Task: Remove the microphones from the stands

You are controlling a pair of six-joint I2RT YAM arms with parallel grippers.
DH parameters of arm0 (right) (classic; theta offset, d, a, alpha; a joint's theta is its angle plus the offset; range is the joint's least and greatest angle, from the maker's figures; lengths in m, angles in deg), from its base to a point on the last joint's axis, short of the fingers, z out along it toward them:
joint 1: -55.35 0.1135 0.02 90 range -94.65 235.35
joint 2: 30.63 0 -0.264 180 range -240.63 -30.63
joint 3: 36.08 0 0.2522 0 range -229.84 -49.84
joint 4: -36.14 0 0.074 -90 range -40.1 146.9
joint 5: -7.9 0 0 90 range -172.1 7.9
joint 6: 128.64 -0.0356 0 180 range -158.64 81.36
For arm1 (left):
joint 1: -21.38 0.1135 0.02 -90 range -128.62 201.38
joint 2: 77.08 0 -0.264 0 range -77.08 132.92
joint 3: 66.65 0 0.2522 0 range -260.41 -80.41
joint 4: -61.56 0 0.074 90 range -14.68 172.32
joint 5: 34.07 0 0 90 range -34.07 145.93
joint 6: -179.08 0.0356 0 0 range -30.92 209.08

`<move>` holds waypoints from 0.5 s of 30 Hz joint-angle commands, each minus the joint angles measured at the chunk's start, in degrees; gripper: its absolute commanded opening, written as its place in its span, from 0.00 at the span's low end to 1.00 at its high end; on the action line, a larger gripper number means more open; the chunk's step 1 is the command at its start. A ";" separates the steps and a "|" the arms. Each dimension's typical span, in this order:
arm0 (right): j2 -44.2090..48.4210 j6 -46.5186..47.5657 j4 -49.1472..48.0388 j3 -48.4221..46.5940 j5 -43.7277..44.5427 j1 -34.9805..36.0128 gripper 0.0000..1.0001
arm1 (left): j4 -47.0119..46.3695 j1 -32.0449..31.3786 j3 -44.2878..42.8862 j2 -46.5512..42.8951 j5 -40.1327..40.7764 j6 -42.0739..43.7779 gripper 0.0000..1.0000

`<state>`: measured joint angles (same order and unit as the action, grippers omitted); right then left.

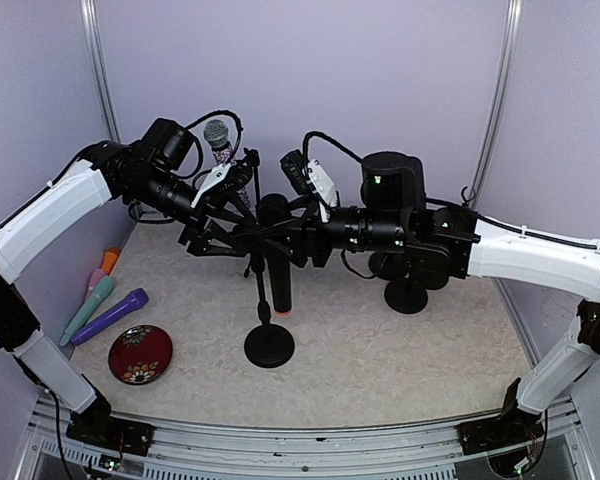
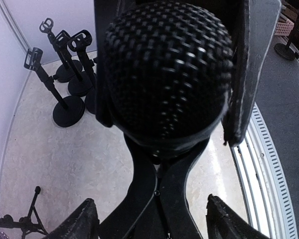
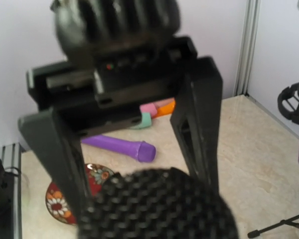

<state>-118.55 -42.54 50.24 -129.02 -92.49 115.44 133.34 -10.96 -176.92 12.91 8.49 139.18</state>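
The black microphone point(image 1: 276, 262) stands head up in the clip of a round-based stand point(image 1: 269, 345) at the table's middle. Its mesh head fills the left wrist view point(image 2: 167, 74) and the bottom of the right wrist view point(image 3: 157, 206). My left gripper point(image 2: 154, 219) is open, its fingertips point(image 2: 82, 221) wide apart on both sides of the stand's clip point(image 2: 159, 189), not touching it. My right gripper point(image 1: 288, 232) comes from the right; its fingers point(image 2: 249, 69) are closing around the mesh head. Its own fingertips are hidden in the right wrist view.
A purple microphone point(image 1: 110, 315), a teal one point(image 1: 87, 308) and a pink-orange one point(image 1: 108, 262) lie at the left beside a red flowered plate point(image 1: 140, 354). A glitter microphone point(image 1: 218, 140) stands in a stand at the back. Several empty stands point(image 1: 408, 290) stand at the right.
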 commanded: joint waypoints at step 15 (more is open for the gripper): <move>1.74 1.88 0.34 -1.73 -0.87 -1.03 0.29 | 3.69 -0.49 -3.81 5.15 1.88 3.05 0.75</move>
<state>-119.07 -41.67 51.84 -129.83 -92.89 114.72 135.70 -10.98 -180.13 16.39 7.77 141.41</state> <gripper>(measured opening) 0.501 0.704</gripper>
